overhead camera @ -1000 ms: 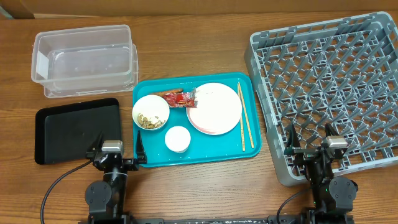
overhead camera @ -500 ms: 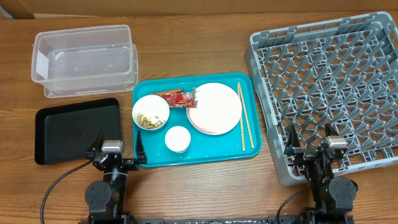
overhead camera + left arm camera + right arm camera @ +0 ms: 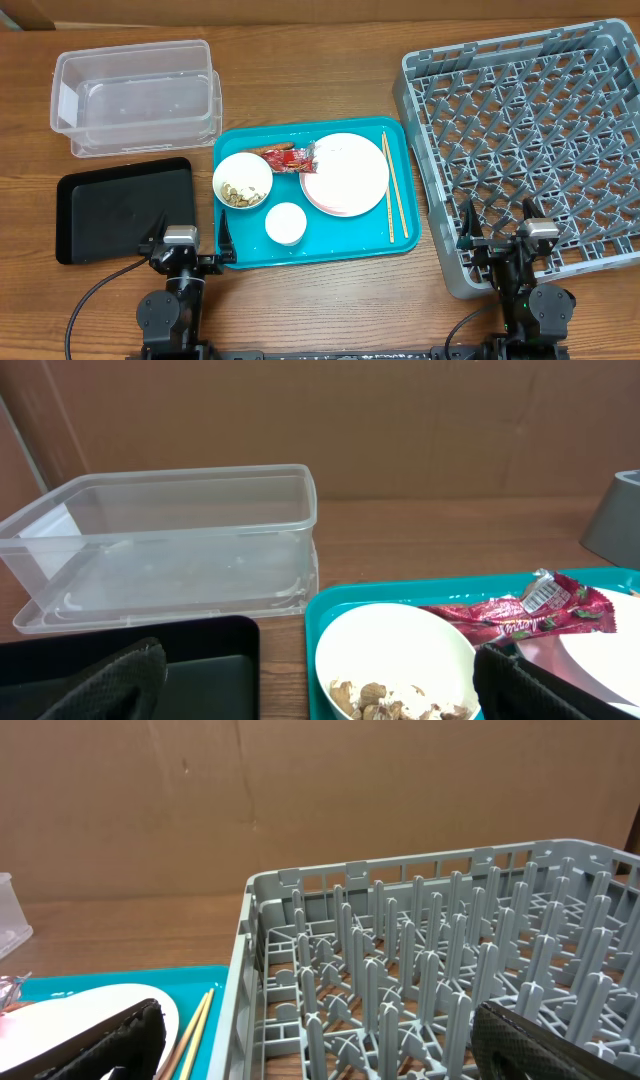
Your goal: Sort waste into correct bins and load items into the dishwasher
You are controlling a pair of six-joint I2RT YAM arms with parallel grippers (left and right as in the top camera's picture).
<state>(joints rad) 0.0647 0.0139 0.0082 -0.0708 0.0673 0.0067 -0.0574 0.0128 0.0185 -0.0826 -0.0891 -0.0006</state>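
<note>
On the teal tray (image 3: 350, 245) sit a white bowl (image 3: 242, 180) of beige food scraps (image 3: 400, 700), a red snack wrapper (image 3: 291, 157), a pale pink plate (image 3: 345, 173), a small white cup (image 3: 285, 223) and wooden chopsticks (image 3: 394, 198). The clear tub (image 3: 135, 95) stands at the back left, the black tray (image 3: 122, 208) in front of it. The grey dish rack (image 3: 530, 140) is at the right. My left gripper (image 3: 189, 240) is open and empty near the table's front, between the black tray and the teal tray. My right gripper (image 3: 498, 235) is open and empty over the rack's front edge.
In the left wrist view the wrapper (image 3: 520, 610) lies behind the bowl (image 3: 395, 660), with the clear tub (image 3: 170, 540) beyond. In the right wrist view the rack (image 3: 440, 970) fills the right side, with the chopsticks (image 3: 195, 1030) and plate (image 3: 90, 1015) to its left.
</note>
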